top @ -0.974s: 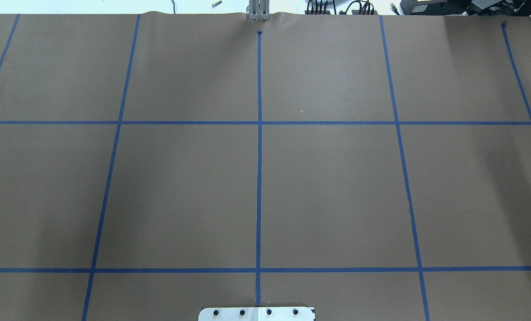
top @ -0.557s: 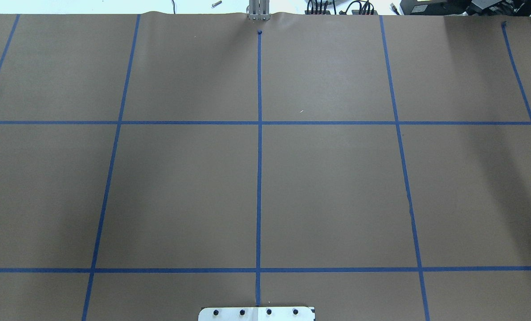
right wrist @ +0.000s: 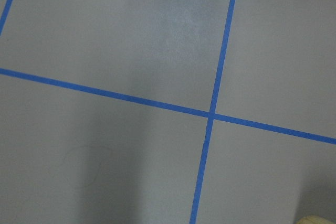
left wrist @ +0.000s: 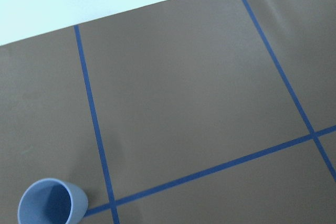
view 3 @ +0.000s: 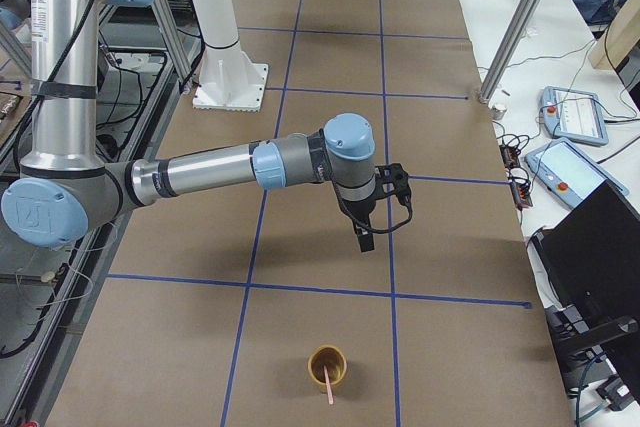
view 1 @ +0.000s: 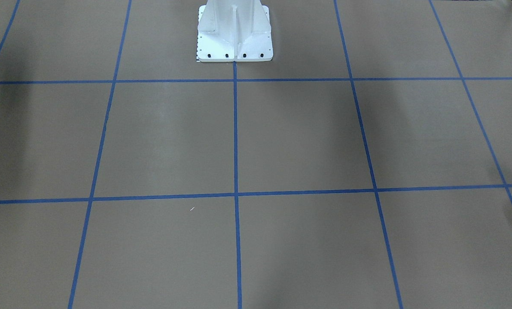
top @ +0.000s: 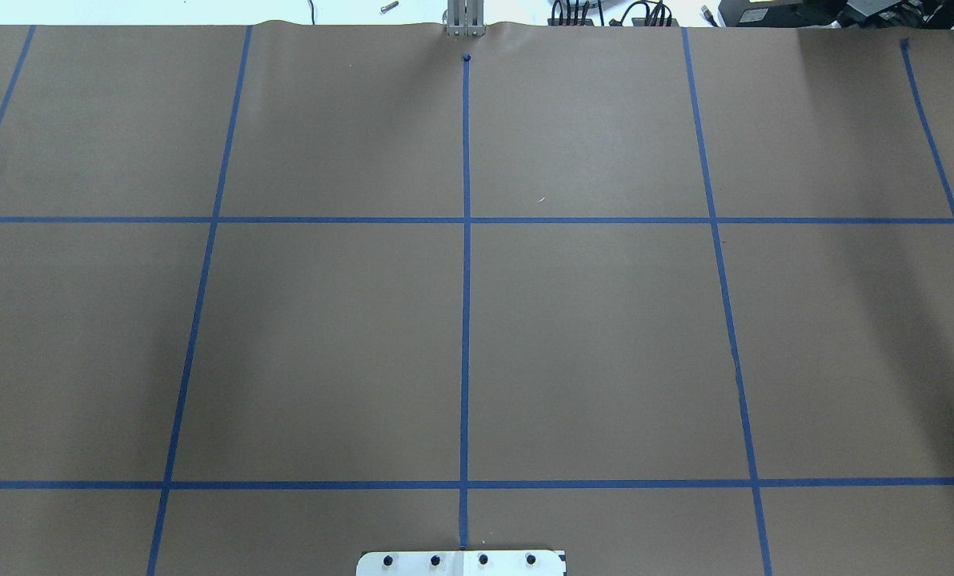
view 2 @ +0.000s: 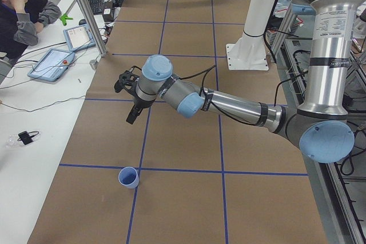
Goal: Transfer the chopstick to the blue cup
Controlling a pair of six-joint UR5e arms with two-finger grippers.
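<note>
Where the chopstick (view 3: 328, 392) stands: in the yellow cup (view 3: 313, 361), unlifted.
Blue cup (view 2: 128, 177): empty, opposite table end.
Left gripper (view 2: 131, 115), right gripper (view 3: 365, 239): cannot tell jaw spread; whole transfer left.

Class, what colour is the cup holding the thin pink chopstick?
Mustard yellow: the small cup shows best in the exterior right view.

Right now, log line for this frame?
chopstick: in yellow cup, right end | blue cup: upright, empty, left end | left gripper: above table, state unclear | right gripper: above table, state unclear | transfer: not started
</note>
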